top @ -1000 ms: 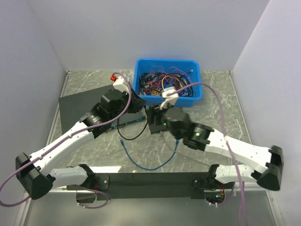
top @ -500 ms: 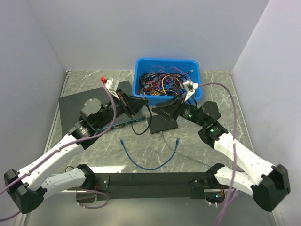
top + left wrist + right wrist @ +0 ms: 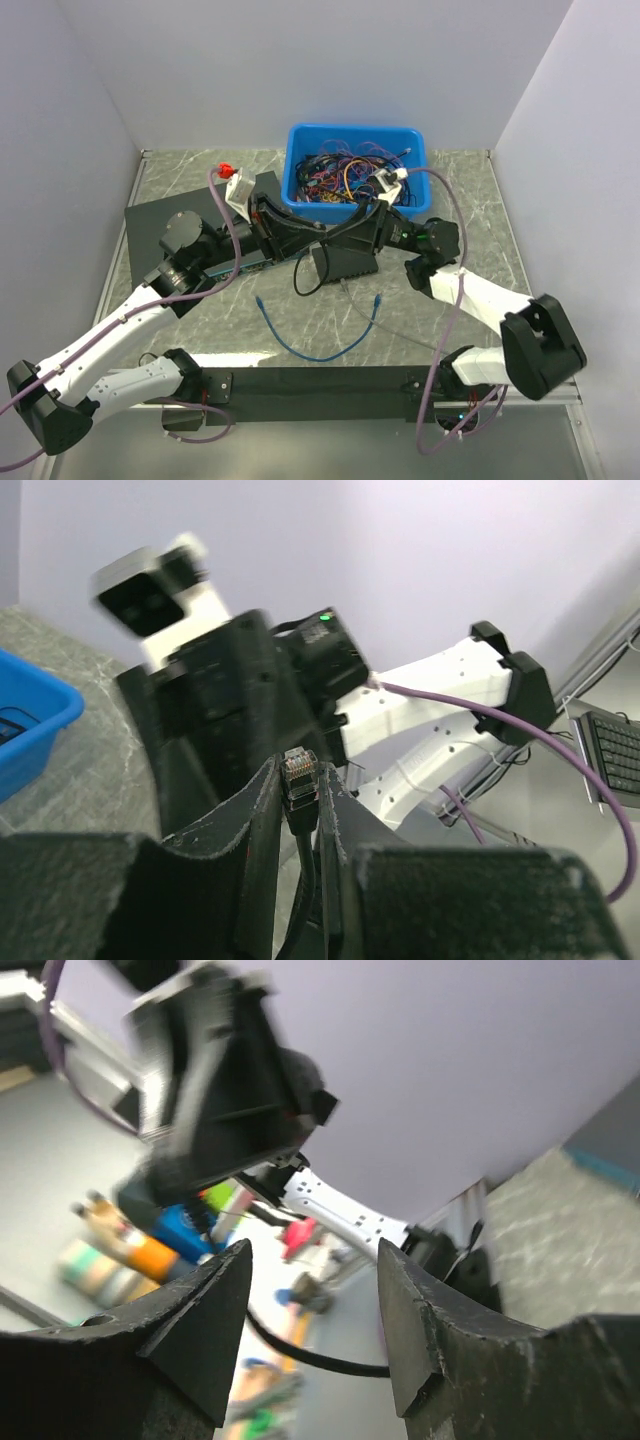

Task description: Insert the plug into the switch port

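**Both arms reach inward, grippers nearly tip to tip by the small black switch (image 3: 345, 265).**
The left gripper (image 3: 300, 780) is clamped on a black cable's connector (image 3: 299, 770). The right gripper (image 3: 312, 1260) has its jaws apart and empty. The blue cable's plug (image 3: 377, 299) lies loose on the marbled table (image 3: 460, 200) near the switch. A blue bin (image 3: 352, 129) behind holds tangled multicoloured wires (image 3: 345, 175). The walls are pale.

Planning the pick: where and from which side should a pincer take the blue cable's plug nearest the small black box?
Grip the plug across its sides, just behind the tip, pincer coming straight down. It lies flat on the table, tip towards the box, cable trailing back towards the arms. Nothing covers it, and a rear hold probably leaves the tip free to insert.
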Robot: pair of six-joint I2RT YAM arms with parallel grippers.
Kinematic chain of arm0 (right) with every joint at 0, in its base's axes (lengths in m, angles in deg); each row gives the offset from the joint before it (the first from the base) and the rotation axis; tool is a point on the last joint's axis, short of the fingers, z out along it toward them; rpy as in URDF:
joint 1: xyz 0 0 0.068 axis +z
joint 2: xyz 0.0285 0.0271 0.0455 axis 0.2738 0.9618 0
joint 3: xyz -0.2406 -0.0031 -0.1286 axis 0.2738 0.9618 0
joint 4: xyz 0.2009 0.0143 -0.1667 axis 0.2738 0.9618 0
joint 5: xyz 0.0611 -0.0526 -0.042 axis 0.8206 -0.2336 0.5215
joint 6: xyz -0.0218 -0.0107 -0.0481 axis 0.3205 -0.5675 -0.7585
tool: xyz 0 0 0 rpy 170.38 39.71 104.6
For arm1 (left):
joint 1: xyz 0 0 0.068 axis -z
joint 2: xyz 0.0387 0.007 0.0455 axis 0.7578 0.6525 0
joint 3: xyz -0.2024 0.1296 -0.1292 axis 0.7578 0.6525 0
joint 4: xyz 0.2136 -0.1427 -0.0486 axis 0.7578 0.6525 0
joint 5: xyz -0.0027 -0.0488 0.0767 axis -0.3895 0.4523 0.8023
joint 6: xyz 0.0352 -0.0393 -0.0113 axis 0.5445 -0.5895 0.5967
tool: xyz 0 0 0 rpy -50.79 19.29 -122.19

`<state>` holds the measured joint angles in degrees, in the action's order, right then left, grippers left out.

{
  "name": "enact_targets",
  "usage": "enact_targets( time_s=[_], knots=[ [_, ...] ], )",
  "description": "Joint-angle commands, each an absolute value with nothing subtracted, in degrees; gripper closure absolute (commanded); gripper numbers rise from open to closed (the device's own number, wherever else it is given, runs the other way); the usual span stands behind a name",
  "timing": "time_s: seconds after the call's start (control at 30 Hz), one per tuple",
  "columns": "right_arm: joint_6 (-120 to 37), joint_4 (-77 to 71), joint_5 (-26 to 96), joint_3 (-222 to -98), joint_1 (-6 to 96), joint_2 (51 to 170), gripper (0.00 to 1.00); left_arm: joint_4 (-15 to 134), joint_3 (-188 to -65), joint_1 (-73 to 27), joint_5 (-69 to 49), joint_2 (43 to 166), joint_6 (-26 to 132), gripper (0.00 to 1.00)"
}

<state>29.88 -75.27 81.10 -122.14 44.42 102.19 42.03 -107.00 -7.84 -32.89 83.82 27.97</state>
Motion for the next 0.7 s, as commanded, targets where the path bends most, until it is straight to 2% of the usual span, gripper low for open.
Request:
enact_targets(
  time_s=[0.0, 0.43, 0.67],
  knots=[
    [40.0, -104.2, 83.4, -121.9, 43.9, 104.5, 0.41, 37.5, -108.1, -7.8, -35.1, 83.6, 26.9, 0.99],
    [31.0, -93.2, 82.7, -121.2, 43.8, 97.2, 0.44, 39.0, -108.6, -7.7, -33.9, 85.6, 26.3, 1.00],
    [33.1, -95.7, 82.8, -122.2, 43.8, 97.7, 0.45, 38.6, -108.0, -7.4, -34.1, 85.2, 25.8, 0.99]
  ],
)
